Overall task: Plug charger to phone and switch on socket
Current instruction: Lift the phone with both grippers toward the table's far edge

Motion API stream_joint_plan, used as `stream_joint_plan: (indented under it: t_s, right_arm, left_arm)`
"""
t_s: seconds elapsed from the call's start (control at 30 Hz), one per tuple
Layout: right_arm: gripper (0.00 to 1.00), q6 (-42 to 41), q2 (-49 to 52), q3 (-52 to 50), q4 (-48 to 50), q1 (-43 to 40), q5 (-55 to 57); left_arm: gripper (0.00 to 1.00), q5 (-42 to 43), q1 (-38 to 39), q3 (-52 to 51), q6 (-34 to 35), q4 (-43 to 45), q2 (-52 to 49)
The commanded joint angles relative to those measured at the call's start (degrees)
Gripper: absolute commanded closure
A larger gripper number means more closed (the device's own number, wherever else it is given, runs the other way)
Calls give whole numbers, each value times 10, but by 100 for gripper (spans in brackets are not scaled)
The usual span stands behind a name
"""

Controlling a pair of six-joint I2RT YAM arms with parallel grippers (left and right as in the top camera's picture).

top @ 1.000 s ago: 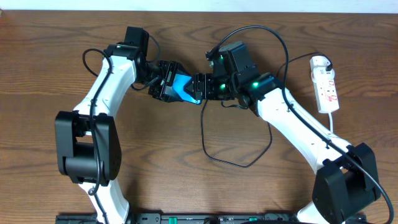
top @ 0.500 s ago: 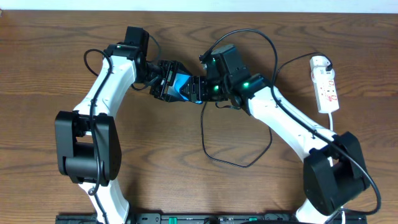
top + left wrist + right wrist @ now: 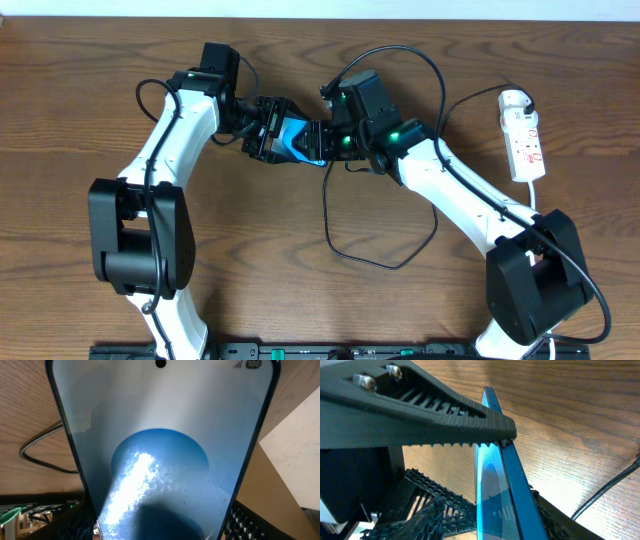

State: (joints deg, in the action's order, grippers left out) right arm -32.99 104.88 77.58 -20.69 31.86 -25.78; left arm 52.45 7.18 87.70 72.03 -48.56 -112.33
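The phone (image 3: 293, 140) is held above the far middle of the tabletop (image 3: 250, 270), clamped in the left gripper (image 3: 268, 140). The right gripper (image 3: 322, 142) meets it from the right with one finger (image 3: 445, 425) on its edge. Whether it grips, we cannot tell. We should steady the phone and close the right gripper on it, then let go with the left. Both arms bend inward, with the charger (image 3: 385, 265) looped nearer and the socket (image 3: 526, 138) far right.

Table (image 3: 300, 310): dark brown wood, grain running left to right, filling nearly the whole overhead view.
Top edge of overhead view: thin pale strip (image 3: 560, 8) beyond the table's far edge; wall or floor, cannot tell.
Light: soft and even from above; pale sheen on the wood, lower right part of right wrist view.
Wood up close: warmer, lighter brown in both wrist views.
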Motion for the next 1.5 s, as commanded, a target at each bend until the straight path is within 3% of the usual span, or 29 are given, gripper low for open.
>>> stream_joint_plan:
  t_s: [0.0, 0.8, 1.47]
  right_arm:
    - [53, 5, 0, 3, 3, 2, 6]
    - [68, 20, 0, 3, -12, -15, 8]
    - [92, 24, 0, 3, -9, -15, 8]
  left_arm:
    - [36, 24, 0, 12, 3, 1, 14]
    - [36, 24, 0, 12, 3, 0, 14]
    - [36, 24, 0, 12, 3, 0, 14]
